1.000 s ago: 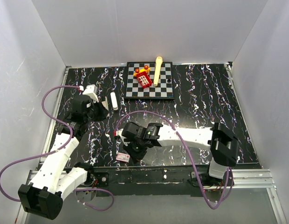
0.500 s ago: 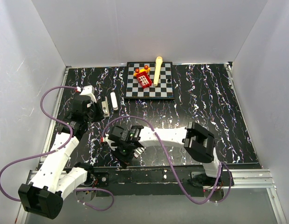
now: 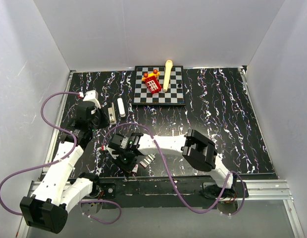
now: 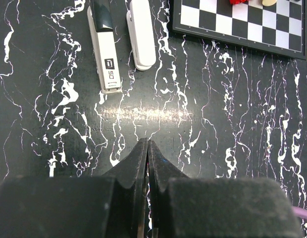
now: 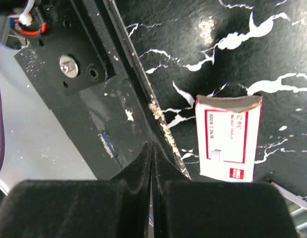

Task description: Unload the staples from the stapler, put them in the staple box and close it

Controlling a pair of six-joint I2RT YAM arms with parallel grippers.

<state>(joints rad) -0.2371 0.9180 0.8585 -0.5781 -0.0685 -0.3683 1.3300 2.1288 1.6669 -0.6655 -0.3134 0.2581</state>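
We've got the stapler (image 4: 105, 47) lying flat just beside the white stick (image 4: 141, 32), apart from our left gripper (image 4: 146, 145), whose fingers are pressed together. Our right gripper (image 5: 151, 148) is pinched together too, near the red-and-white box (image 5: 229, 139).

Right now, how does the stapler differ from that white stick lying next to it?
The stapler is pale grey with a black section and a printed mark; the white stick is plain white all over. The stapler's near end is squared, the stick's rounded. In the left wrist view the stapler reaches lower than the stick. Both are slim and lie flat, side by side with a narrow gap, on the black marbled table.
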